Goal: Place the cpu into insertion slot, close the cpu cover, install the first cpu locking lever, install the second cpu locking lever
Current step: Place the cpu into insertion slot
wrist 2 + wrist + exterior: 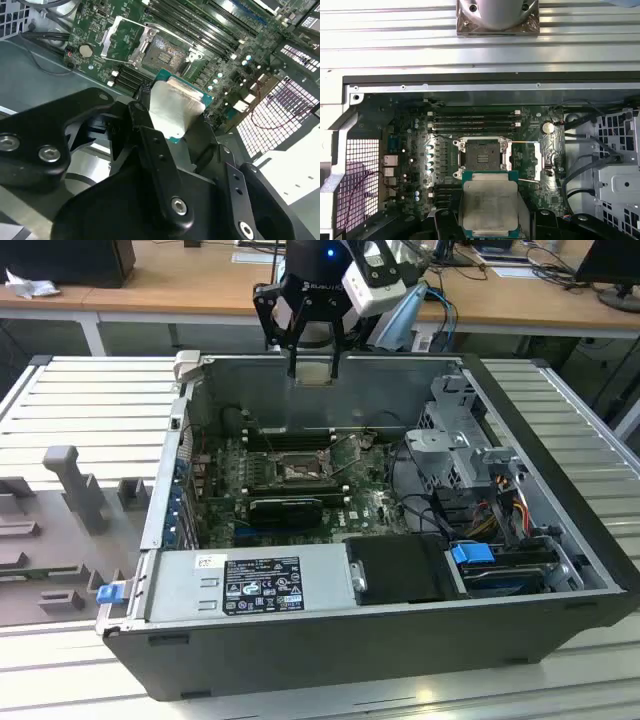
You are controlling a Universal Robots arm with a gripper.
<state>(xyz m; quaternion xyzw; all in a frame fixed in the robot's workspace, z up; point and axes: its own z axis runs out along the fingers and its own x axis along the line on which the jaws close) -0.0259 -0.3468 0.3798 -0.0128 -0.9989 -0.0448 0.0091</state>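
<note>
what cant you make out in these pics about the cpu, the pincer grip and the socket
- cpu underside: it faces away from the camera in both wrist views.
- cpu side edges where it is gripped: the pincer covers them in the second wrist view.
- insertion slot contacts: too small to make out in the exterior view.

The silvery-topped cpu (pixel 490 205) hangs flat, pinched in the gripper (pixel 314 362). Well below the gripper, the dark square insertion slot (pixel 480 156) lies bare, with the cpu cover (pixel 538 160) swung open beside it.
</note>
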